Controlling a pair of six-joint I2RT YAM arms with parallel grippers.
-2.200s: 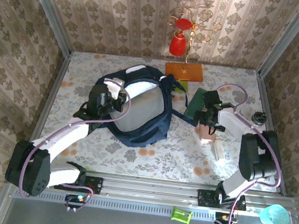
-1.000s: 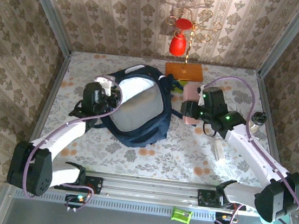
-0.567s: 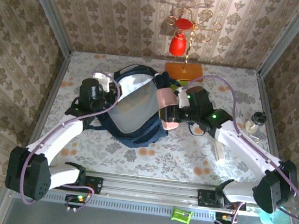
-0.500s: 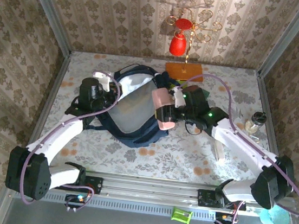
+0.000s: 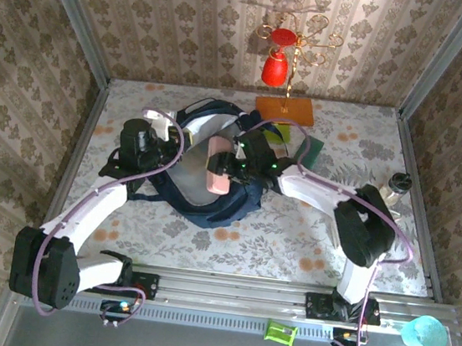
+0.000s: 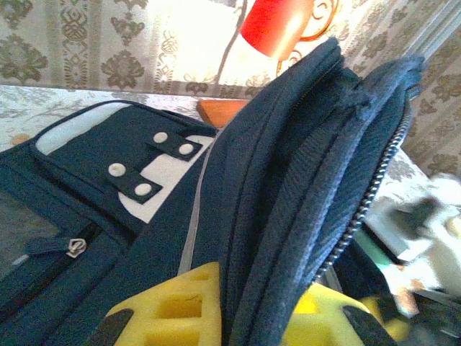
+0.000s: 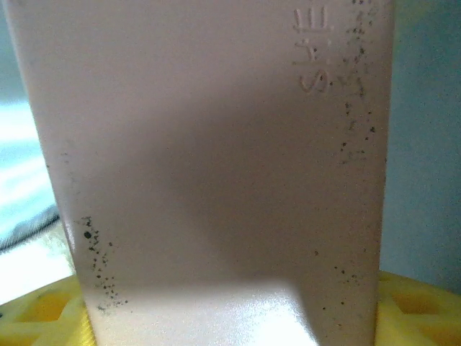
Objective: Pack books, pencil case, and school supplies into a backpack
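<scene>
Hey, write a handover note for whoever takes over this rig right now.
Left gripper: shut on the opening edge of the backpack, lifting it.
Right gripper: shut on the pink piece, held over the open backpack.
On the table, right of the backpack: dark green piece, light green piece.
Done: pink piece is at the opening, not yet released.
Left: drop it in, then pack both green pieces. What is already inside, I cannot tell.

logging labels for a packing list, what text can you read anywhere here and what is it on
"S", then faint raised letters running sideways on the pink piece in the right wrist view: too shallow and cropped to read further.
On the backpack: no text to read.
</scene>
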